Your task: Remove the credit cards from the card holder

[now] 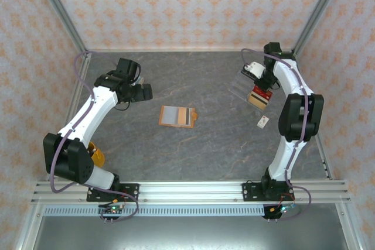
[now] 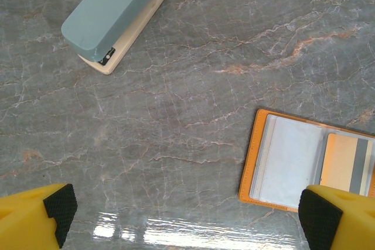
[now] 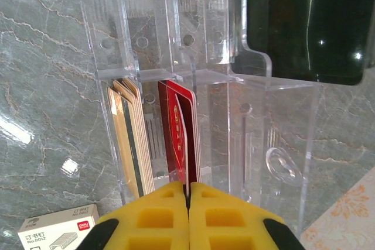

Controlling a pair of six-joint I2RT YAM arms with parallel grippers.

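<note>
Right gripper (image 3: pixel 188 188), closed on a red credit card (image 3: pixel 176 133) standing on edge in the clear tray (image 3: pixel 281 121) at the table's 2 o'clock, should keep the card vertical and release only once it is seated. Card holder (image 1: pixel 177 116) lies open at table centre, long axis 9 to 3. Left gripper (image 1: pixel 145 92) hangs at its 10 o'clock, fingers spread wide and empty.

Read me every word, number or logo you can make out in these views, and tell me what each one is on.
"订书钉": on the small white box near the clear tray.
"No.0012": same box, just below that.
Its red logo: too small to read.
Red credit card in the right gripper: nothing legible.
</note>
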